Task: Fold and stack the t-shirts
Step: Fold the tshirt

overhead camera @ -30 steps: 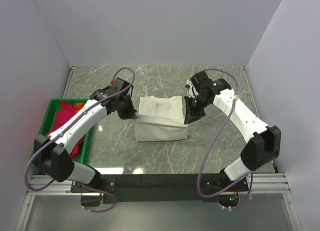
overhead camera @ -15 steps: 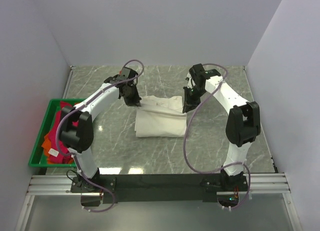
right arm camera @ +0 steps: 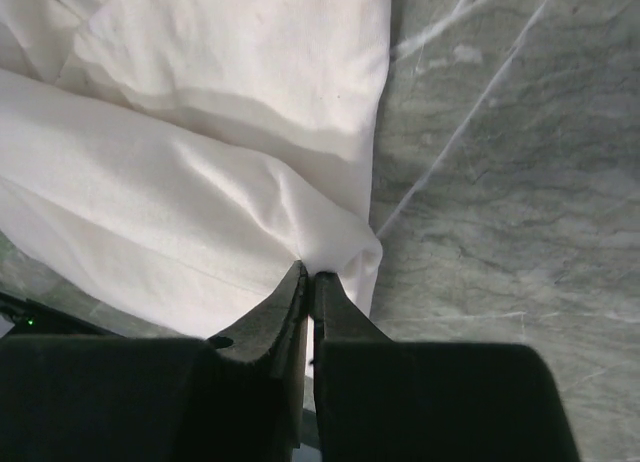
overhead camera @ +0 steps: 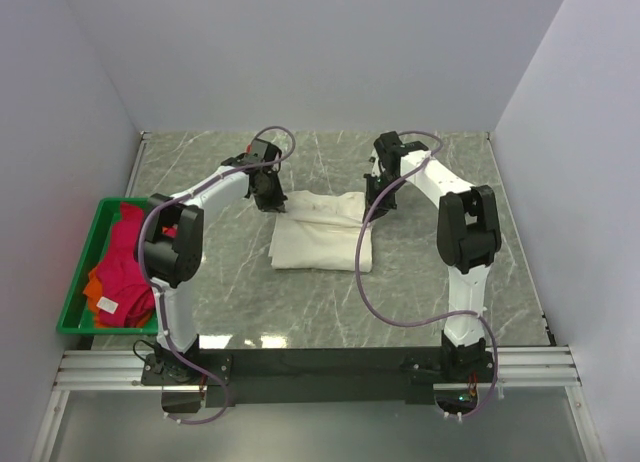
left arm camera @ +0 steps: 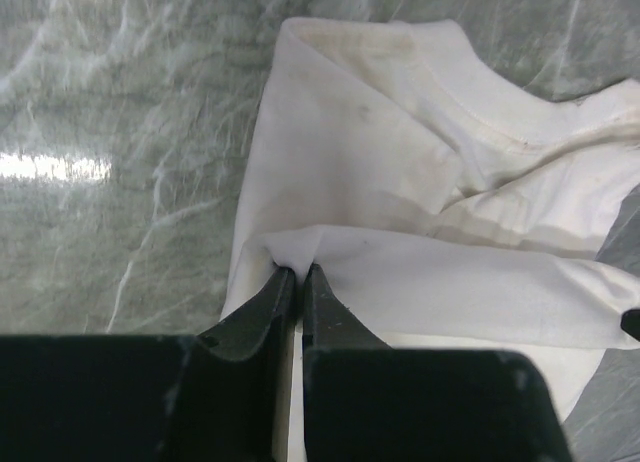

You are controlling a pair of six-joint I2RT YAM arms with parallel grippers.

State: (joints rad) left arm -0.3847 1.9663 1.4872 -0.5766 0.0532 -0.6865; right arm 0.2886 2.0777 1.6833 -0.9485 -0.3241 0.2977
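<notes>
I see the cream t-shirt (overhead camera: pixel 318 244) lying partly folded at the middle of the table (overhead camera: pixel 440 272), between my 2 arms. My left pincer (left arm camera: pixel 298 274) is squeezed tight on a fold at the shirt's left edge. The left wrist camera shows its 2 fingers almost meeting, with only a thin ridge of cloth between them, and the neckband lies just beyond. My right pincer (right arm camera: pixel 307 272) is clamped the same way on a pinch of cloth at the shirt's right edge, with bare marble just beside it. In the top view both pincers sit at the shirt's side edges, short of the far corners. I cannot tell whether that far edge is lifted off the table. At the table's left edge, the green crate (overhead camera: pixel 85 328) holds the crimson-pink t-shirt (overhead camera: pixel 125 252) and the orange t-shirt (overhead camera: pixel 100 292), well apart from the cream one.
</notes>
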